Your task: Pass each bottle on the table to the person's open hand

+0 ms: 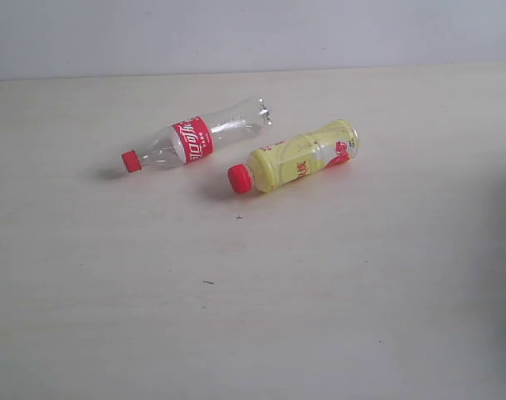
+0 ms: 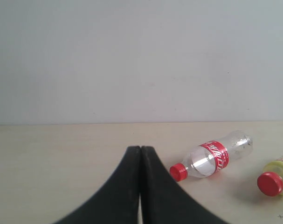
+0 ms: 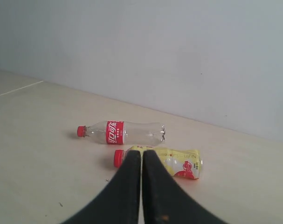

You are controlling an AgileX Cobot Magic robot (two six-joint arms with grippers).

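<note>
Two bottles lie on their sides on the pale beige table (image 1: 253,317). The clear bottle with red cap and red label (image 1: 194,139) is farther back and to the left; the yellow bottle with red cap (image 1: 298,157) lies beside it, to its right. Neither arm shows in the exterior view. My left gripper (image 2: 141,148) is shut and empty, with the clear bottle (image 2: 211,158) off to one side and the yellow bottle's cap (image 2: 271,183) at the picture's edge. My right gripper (image 3: 141,152) is shut and empty, its tips in front of the yellow bottle (image 3: 181,163); the clear bottle (image 3: 122,132) lies beyond. No hand is in view.
A plain grey-white wall (image 1: 253,33) rises behind the table's far edge. A few tiny dark specks (image 1: 239,217) mark the tabletop in front of the bottles.
</note>
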